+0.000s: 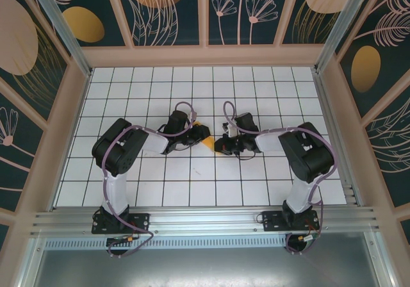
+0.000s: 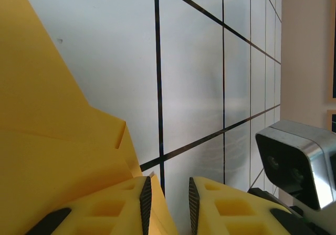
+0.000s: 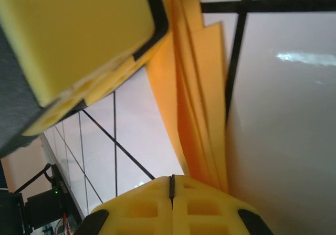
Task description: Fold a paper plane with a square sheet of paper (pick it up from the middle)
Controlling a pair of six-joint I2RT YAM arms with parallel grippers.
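folded paper stands up between the two claws, roughly mid-desk, about equal distance from left and right edges. Orange-yellow, several stacked layers with creases, narrowing to a point at its near end in the top view.

left claw is at the paper's left side. Left wrist view: folded paper covers the left of the frame, and one flap edge runs down into the left claw. Narrow gap between the pads, with white tile visible through it. Flap lies against 1 pad and isn't clamped.

right claw is at the paper's right side. Right wrist view: right claw has its pads pressed together, no gap. The folded paper layers run down to its tips, just beside the seam; can't tell if any layer is pinched. 1 of the left claw's fingers sits on the paper's far side.
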